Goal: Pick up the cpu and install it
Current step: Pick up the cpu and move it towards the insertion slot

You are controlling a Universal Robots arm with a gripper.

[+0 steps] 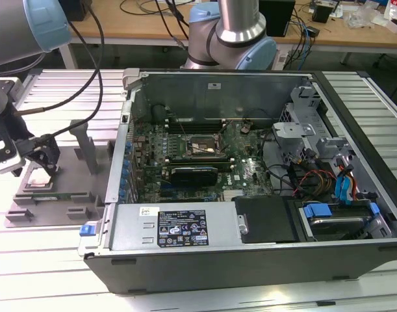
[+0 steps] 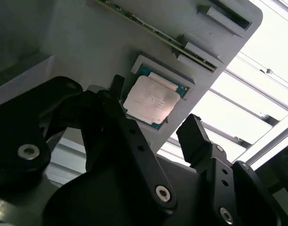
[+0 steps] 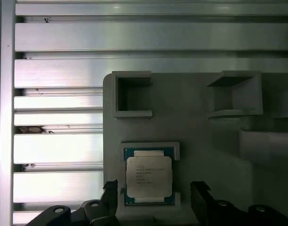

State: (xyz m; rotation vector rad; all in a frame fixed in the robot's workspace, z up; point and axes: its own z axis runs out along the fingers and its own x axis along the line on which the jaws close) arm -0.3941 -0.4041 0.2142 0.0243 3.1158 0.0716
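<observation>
The cpu point(image 3: 148, 175) is a small square chip with a silvery top and a green rim. It lies flat in a recess of the grey plastic tray point(image 1: 71, 195) on the exterior view's left. There the chip point(image 1: 41, 181) shows as a pale square just under my gripper point(image 1: 47, 161). In both wrist views the black fingers point(image 3: 111, 188) stand spread on either side of the chip point(image 2: 151, 100), apart from it. My gripper point(image 2: 153, 106) is open with nothing held. The silvery socket point(image 1: 197, 146) sits on the motherboard inside the open computer case.
The open computer case point(image 1: 250, 253) lies on its side at the centre and right, with a black expansion card point(image 1: 195, 174), cables and drive bays inside. An upright post rises from the tray beside my gripper. Slatted aluminium table point(image 3: 59, 150) lies under everything.
</observation>
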